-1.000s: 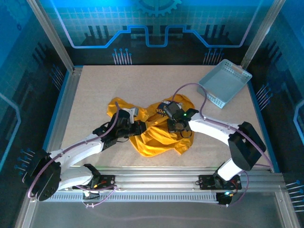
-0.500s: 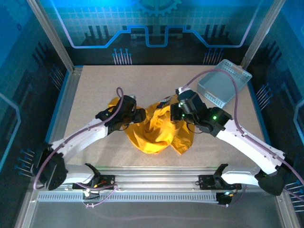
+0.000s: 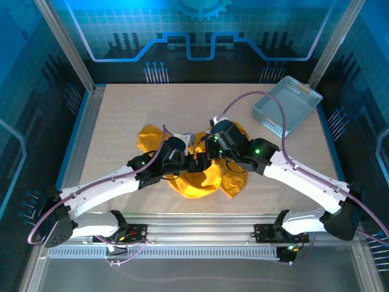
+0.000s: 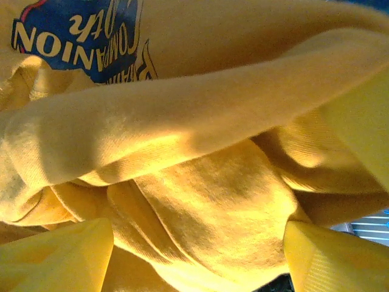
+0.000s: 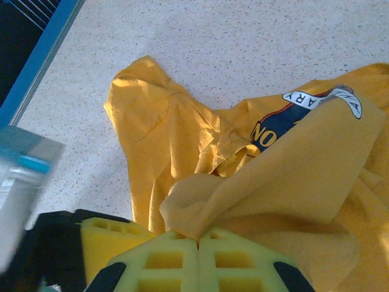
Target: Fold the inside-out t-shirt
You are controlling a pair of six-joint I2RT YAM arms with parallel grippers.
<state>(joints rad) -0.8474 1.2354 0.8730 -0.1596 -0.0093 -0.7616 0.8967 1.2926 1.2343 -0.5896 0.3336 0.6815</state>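
Mustard-yellow cloth t-shirt lies crumpled at centre of the speckled beige table, long axis left-to-right in top view; collar direction indeterminate. Left gripper jaws spread, released. Right gripper clenched on 1 shirt fold.

Lab robot cell: aluminium frame, circuit-print walls.

The table is viewed from above, behind the arm bases. The t-shirt, shared by all views, is imaged closely from both wrists, the right angled obliquely downward.
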